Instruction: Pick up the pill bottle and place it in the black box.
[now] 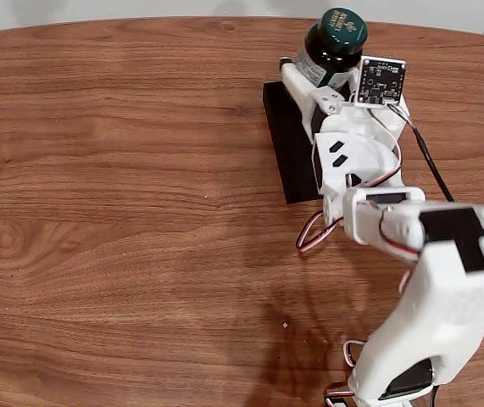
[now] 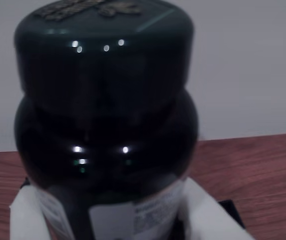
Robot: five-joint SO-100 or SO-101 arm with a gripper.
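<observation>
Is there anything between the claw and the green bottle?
No. In the wrist view the claw presses its white fingers directly against the pill bottle.

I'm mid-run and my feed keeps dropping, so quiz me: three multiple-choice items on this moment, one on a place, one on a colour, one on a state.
1. Where is the pill bottle in the fixed view?
A. Lying on the bare wood at the left
B. At the far end of the black box, in the gripper
C. Beside the arm's base

2. What colour is the bottle's cap?
A. White
B. Red
C. Dark green

3. What is the gripper's state?
A. Shut on the bottle
B. Open and empty
C. Resting flat on the table

Answers: 1 B, the bottle sits between the fingers above the box's far end. 2 C, both views show a dark-green cap. 3 A, in the wrist view white fingers flank the bottle's label.
</observation>
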